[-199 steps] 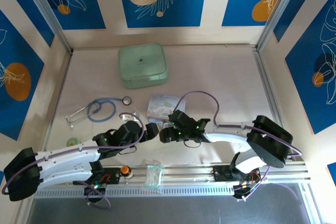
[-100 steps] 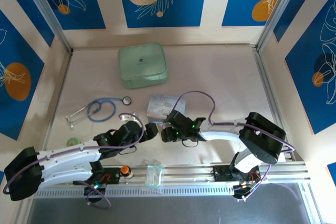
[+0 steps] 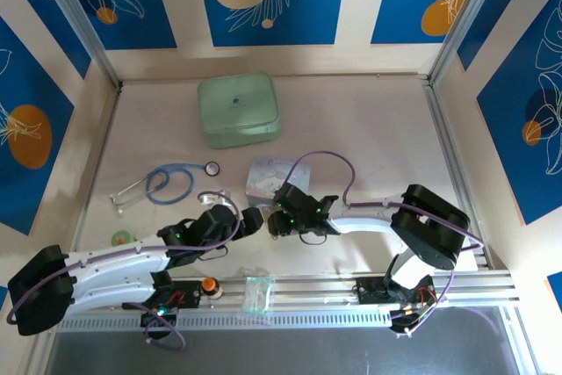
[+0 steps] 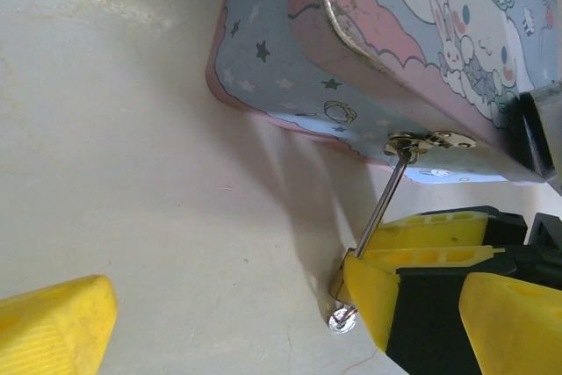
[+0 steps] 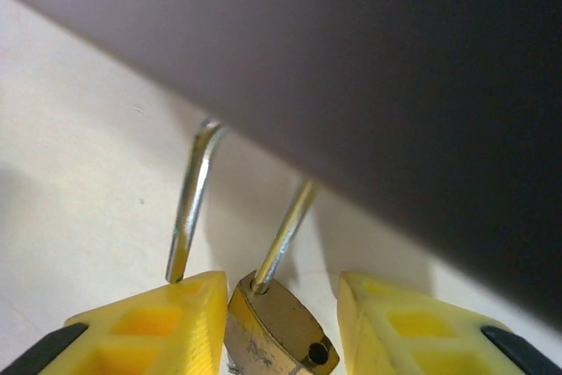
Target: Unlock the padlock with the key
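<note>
The brass padlock (image 5: 279,340) sits between my right gripper's (image 5: 279,300) yellow fingers (image 5: 149,327), which are part open around its body. Its silvery shackle (image 5: 283,226) is swung open, one leg free beside the left finger. In the left wrist view the shackle (image 4: 379,208) runs up to the hasp (image 4: 426,140) of the lavender cartoon tin (image 4: 386,32). A tiny silvery piece, apparently the key's (image 4: 342,319) head, pokes out under the right gripper's finger (image 4: 369,292). My left gripper (image 4: 290,335) is open, facing it closely. In the top view both grippers, left (image 3: 254,219) and right (image 3: 274,222), meet nose to nose.
A mint-green square tin (image 3: 238,110) stands at the back. A stethoscope (image 3: 167,182) lies to the left, with a small green disc (image 3: 120,236) beside the left arm. A small orange-capped bottle (image 3: 209,284) and a clear bag (image 3: 258,294) rest on the front rail.
The right arm's elbow and gripper have crept a little to the left, closer to the left gripper. The left arm has hardly moved.
</note>
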